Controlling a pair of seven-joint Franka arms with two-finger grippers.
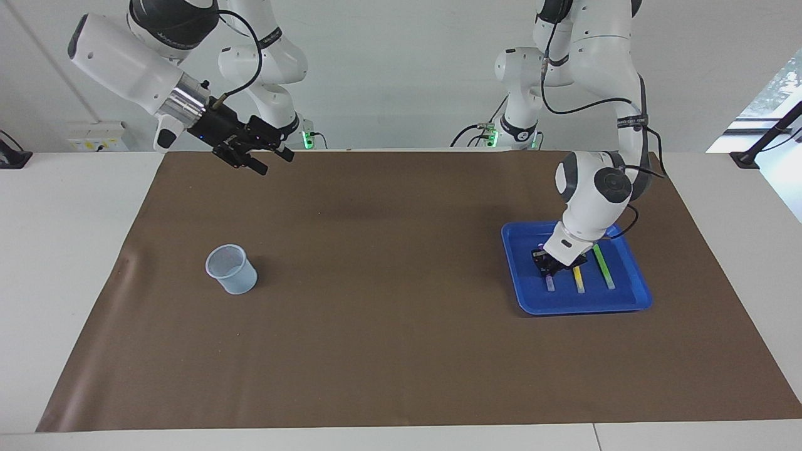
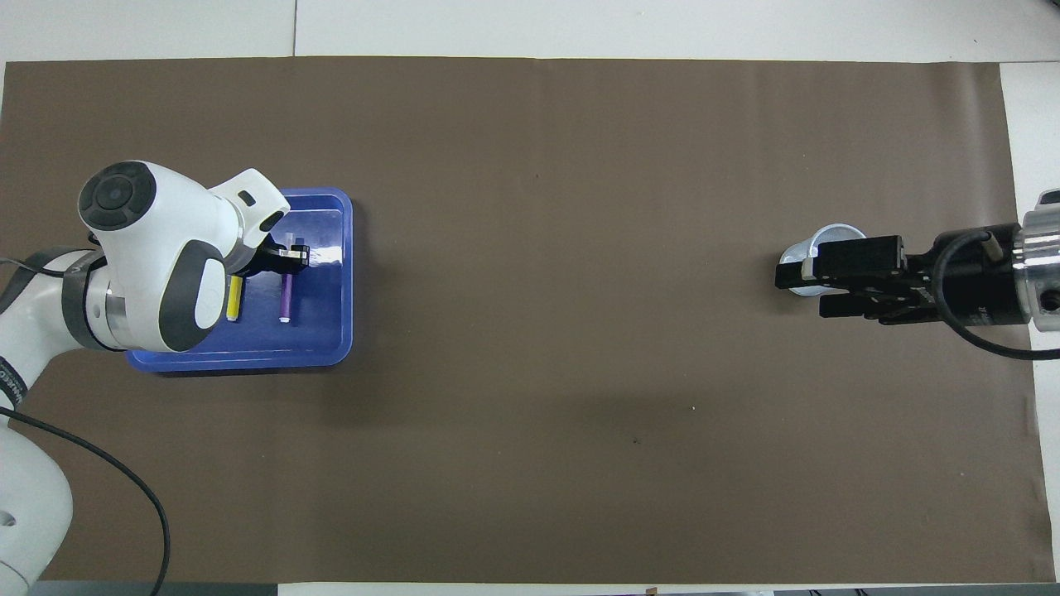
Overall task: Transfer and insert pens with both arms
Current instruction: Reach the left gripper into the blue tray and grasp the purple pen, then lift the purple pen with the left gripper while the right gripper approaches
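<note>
A blue tray [image 1: 583,307] sits toward the left arm's end of the table and holds three pens. The purple pen [image 1: 549,282], the yellow pen [image 1: 579,280] and the light green pen [image 1: 604,266] lie side by side in it. My left gripper [image 1: 549,264] is down in the tray at the purple pen [image 2: 286,300], toward one end of it. In the overhead view the tray [image 2: 331,331] and the yellow pen [image 2: 234,298] show, and the left arm hides the green pen. My right gripper [image 1: 274,163] is open and empty, raised and waiting near the right arm's base.
A clear plastic cup [image 1: 230,269] stands upright on the brown mat [image 1: 388,326] toward the right arm's end. In the overhead view the raised right gripper [image 2: 802,291] partly covers the cup [image 2: 831,234]. Two small arm bases with green lights [image 1: 307,139] stand at the robots' edge.
</note>
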